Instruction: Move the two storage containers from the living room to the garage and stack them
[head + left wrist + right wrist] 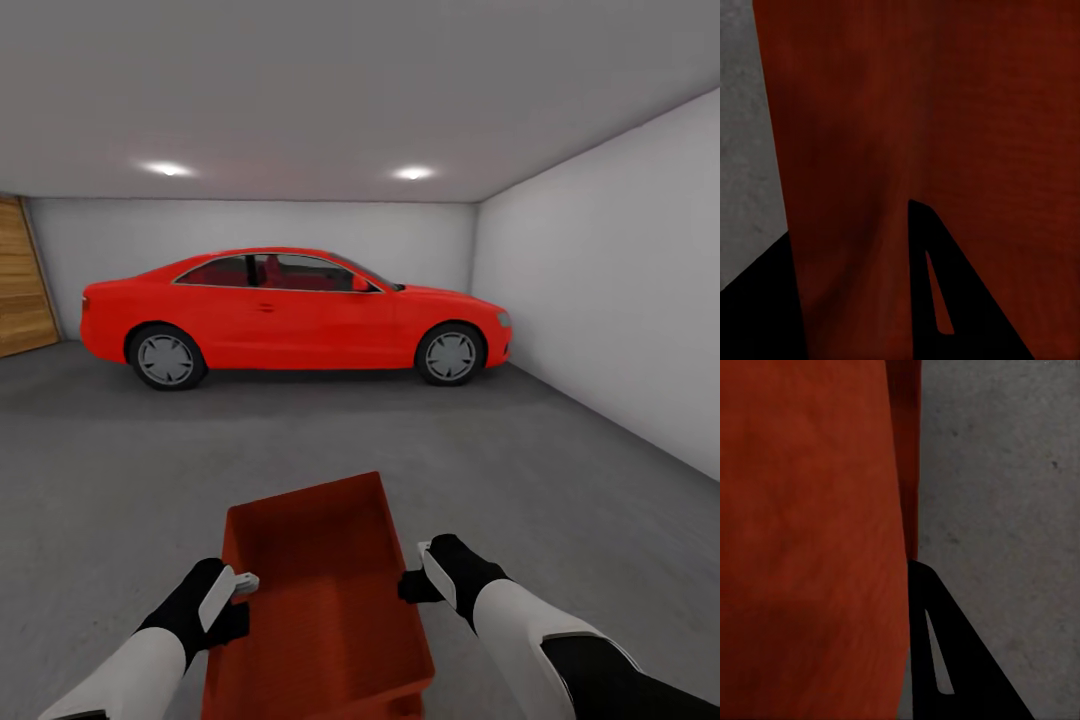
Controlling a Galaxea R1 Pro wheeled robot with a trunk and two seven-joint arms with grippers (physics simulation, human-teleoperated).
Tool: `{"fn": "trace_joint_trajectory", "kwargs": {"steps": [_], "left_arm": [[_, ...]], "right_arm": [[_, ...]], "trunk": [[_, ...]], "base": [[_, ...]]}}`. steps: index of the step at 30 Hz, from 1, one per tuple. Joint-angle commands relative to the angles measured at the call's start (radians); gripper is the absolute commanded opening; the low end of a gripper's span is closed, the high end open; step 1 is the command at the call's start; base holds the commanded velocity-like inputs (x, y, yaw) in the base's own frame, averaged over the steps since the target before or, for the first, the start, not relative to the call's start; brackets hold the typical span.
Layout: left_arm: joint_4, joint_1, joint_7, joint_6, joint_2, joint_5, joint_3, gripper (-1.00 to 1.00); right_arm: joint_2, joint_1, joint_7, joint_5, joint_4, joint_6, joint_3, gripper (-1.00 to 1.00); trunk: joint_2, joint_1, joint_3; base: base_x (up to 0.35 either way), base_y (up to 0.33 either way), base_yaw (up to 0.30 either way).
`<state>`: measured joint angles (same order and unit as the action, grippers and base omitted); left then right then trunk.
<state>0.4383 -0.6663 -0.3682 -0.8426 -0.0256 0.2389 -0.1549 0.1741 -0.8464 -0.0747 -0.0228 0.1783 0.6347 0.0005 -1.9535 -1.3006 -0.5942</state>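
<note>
Left hand (238, 592) and right hand (418, 572) press the long sides of an orange-red storage container (318, 590); their finger spread cannot be told. Grey garage floor (120, 450) lies beneath, a red car (295, 315) far ahead.

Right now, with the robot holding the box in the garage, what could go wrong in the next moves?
1. The storage container is held by its two side walls, left gripper and right gripper. If one side slips, it may tilt or drop onto the concrete floor.
2. The right white wall is near; drifting that way could scrape the right arm.
3. The red car stands ahead, so driving far forward risks bumping it.
</note>
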Motion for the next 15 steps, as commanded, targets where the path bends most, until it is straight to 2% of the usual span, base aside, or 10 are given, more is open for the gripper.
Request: {"fn": "trace_joint_trajectory", "kwargs": {"steps": [1, 15], "left_arm": [[0.002, -0.001, -0.008, 0.009, -0.001, 0.057, -0.008, -1.0], [0.002, -0.001, -0.011, 0.011, -0.004, 0.054, -0.006, -1.0]], "right_arm": [[0.0, 0.0, -0.004, -0.016, 0.001, 0.006, 0.006, -1.0], [0.0, 0.001, -0.004, -0.016, 0.001, 0.005, 0.006, -1.0]], "trunk": [[-0.001, 0.0, -0.001], [-0.001, 0.0, -0.001]], "base": [[0.219, 0.107, 0.002], [0.021, 0.01, 0.0]]}}
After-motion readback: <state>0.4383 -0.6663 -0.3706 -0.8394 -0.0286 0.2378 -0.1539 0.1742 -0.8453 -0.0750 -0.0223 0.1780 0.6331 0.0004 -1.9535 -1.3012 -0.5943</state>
